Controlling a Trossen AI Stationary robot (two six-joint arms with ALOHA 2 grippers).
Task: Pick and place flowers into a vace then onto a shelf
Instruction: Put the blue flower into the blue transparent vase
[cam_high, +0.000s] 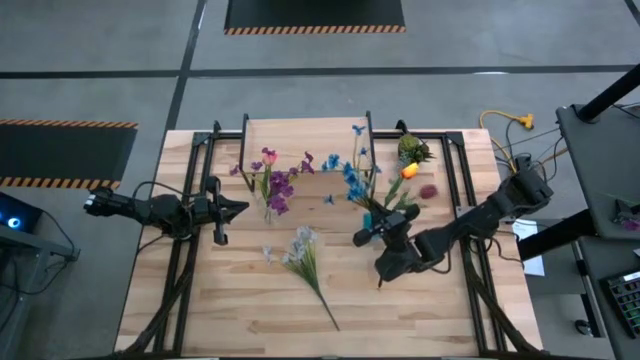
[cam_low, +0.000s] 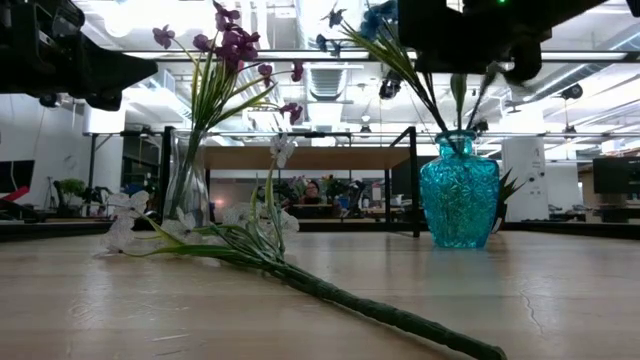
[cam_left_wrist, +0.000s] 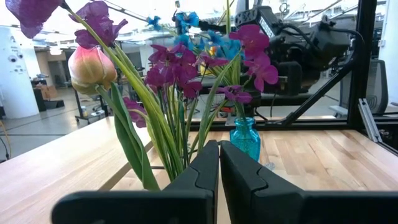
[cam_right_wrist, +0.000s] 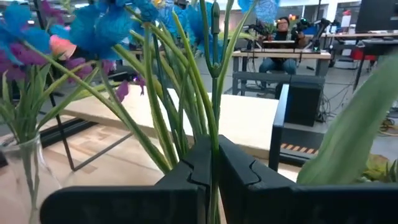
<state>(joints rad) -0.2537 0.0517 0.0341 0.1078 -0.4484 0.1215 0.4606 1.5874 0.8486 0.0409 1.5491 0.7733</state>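
From above, the table (cam_high: 250, 300) is pale planked wood with black rails. The shelf (cam_high: 305, 135) lies at its far edge, light top and thin black legs. Purple flowers (cam_high: 277, 185) stand in a clear vase (cam_high: 268, 208) near the left gripper (cam_high: 240, 208), whose fingers are pressed together on nothing. Blue flowers (cam_high: 350, 178) rise from a teal vase (cam_high: 368, 216) just beside the right gripper (cam_high: 362, 237). A white flower (cam_high: 305, 255) lies flat on the table between the arms, its stem pointing to the near edge.

At table height, the white flower's (cam_low: 270, 250) stem is ribbed and green. The teal vase (cam_low: 459, 203) is knobbly glass (bulbous, with a narrow neck); the clear vase (cam_low: 187, 185) is slim and smooth.

The left wrist view shows its fingers (cam_left_wrist: 199, 171) meeting flat, with purple blooms (cam_left_wrist: 180, 68) and a pink bud (cam_left_wrist: 91, 67) just beyond.

In the right wrist view the fingers (cam_right_wrist: 239, 168) are closed on a thin green stem (cam_right_wrist: 214, 81) among the blue blooms (cam_right_wrist: 99, 28).
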